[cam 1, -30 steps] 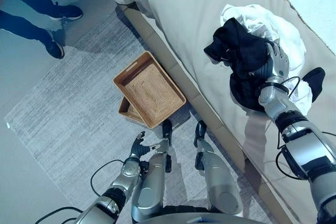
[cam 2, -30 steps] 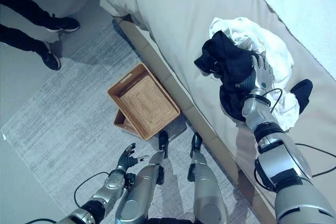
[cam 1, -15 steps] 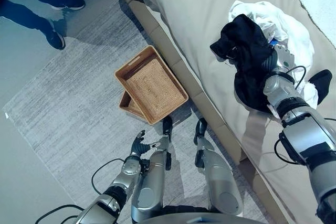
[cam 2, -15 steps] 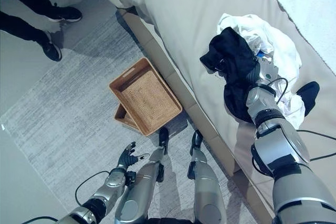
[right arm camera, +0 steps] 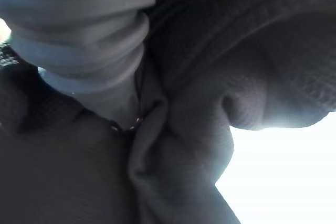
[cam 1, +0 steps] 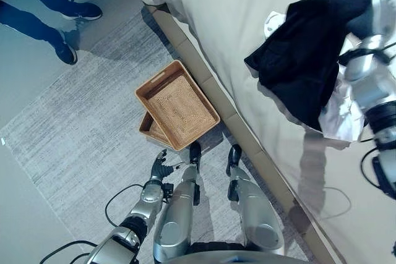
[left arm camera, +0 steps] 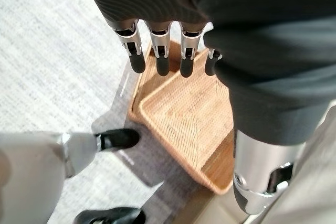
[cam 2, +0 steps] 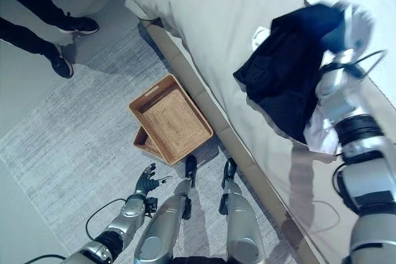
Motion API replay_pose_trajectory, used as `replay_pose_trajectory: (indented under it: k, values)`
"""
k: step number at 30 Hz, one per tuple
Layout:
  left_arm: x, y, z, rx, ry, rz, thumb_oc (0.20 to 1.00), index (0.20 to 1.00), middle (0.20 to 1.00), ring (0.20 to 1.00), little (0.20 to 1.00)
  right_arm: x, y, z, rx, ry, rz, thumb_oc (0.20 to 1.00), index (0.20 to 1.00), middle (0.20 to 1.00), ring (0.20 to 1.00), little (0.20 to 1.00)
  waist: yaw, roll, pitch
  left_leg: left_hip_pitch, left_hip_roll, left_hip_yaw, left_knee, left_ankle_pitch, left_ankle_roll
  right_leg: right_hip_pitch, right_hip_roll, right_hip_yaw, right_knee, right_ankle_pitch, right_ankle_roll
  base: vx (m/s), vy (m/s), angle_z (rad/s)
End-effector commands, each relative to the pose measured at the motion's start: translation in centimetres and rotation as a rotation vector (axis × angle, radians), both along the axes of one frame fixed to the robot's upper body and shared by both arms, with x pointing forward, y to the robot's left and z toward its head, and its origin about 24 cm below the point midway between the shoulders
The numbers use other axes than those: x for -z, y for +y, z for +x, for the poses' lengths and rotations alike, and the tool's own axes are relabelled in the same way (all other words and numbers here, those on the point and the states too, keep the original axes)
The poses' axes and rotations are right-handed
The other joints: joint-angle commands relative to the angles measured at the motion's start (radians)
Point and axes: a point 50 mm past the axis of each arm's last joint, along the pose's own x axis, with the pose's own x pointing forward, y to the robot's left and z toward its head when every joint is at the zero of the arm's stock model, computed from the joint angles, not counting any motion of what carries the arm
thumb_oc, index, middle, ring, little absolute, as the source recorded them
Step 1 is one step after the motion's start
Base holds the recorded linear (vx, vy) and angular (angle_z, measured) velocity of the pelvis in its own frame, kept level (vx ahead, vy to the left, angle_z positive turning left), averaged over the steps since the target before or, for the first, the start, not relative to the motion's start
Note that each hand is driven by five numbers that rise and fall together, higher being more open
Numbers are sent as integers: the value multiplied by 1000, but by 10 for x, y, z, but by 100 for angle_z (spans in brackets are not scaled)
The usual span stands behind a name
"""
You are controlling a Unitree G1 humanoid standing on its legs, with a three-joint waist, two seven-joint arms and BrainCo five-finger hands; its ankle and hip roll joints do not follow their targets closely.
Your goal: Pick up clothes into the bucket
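A black garment (cam 1: 303,66) hangs over the bed, its top bunched in my right hand (cam 1: 365,17), which is shut on it and raised at the far right. Dark cloth (right arm camera: 199,103) presses close against that hand in the right wrist view. Under the garment's lower edge a pile of white clothes (cam 1: 343,112) lies on the bed. A woven brown basket (cam 1: 143,104) sits on the rug beside the bed, stacked on a second one (cam 1: 150,132). My left hand (cam 1: 161,168) hangs at about the height of the bed top, open, with straight fingers (left arm camera: 157,56) pointing at the basket (left arm camera: 189,114).
The beige bed (cam 1: 235,17) runs along the right, its wooden base edge (cam 1: 247,146) just beyond the baskets. A person's legs and dark shoes (cam 1: 67,55) stand at the far left on the floor. A grey rug (cam 1: 80,140) spreads around the baskets.
My right hand has risen up and to the right, pulling the black garment off the white pile so that it hangs spread out. The left hand has barely moved.
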Motion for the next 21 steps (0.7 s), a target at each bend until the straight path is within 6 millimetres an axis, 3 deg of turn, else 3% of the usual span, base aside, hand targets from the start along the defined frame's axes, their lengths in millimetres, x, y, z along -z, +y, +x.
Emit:
replay_pose_trajectory:
  k: [1,7,10,14,16,17,18,21]
  values:
    - [13,23,-23,-55,72,48,1000,1000,1000,1000,1000,-65,-2,-41,26,-355,-49,200,200,200,200,200,-2,-99,-96,27,15,-1,82,-93,-39,59,-101,96,54,-49,117,0,0,0]
    - [25,41,-43,-99,157,70,1000,1000,1000,1000,1000,-87,-22,-71,35,-490,-5,200,200,200,200,200,-7,-131,-173,99,21,21,48,-104,-36,122,-88,101,15,-36,128,36,3,-3]
    - [28,45,-49,-121,171,63,1000,1000,1000,1000,1000,-91,-9,-77,-118,-583,40,200,200,200,200,200,-14,-141,-209,145,30,43,30,-111,-35,162,-79,108,-11,-29,132,51,8,-7]
    - [26,49,-51,-121,161,63,1000,1000,1000,1000,1000,-91,-8,-81,-198,-625,93,200,200,200,200,200,-14,-154,-249,183,37,64,24,-120,-36,197,-69,116,-37,-25,136,51,-2,-23]
    - [16,49,-43,-103,102,50,1000,1000,1000,1000,1000,-92,-5,-81,-255,-633,118,200,200,200,200,200,-16,-159,-281,209,41,80,23,-129,-37,218,-63,123,-50,-24,138,76,-7,-17]
    - [1,49,-31,-69,12,41,1000,1000,1000,1000,1000,-93,-5,-77,-274,-589,122,200,200,200,200,200,-16,-165,-307,237,47,96,19,-135,-39,242,-58,131,-59,-25,141,41,-5,-21]
    - [1,49,-31,-70,13,41,1000,1000,1000,1000,1000,-94,-4,-77,-275,-589,122,200,200,200,200,200,-16,-164,-306,239,48,97,18,-135,-39,243,-58,132,-60,-25,141,76,-8,-27]
    - [-30,47,-10,6,-137,15,1000,1000,1000,1000,1000,-110,0,-75,-322,-541,123,200,200,200,200,200,-22,-172,-360,284,55,118,5,-140,-44,282,-51,137,-71,-29,142,67,0,-16]
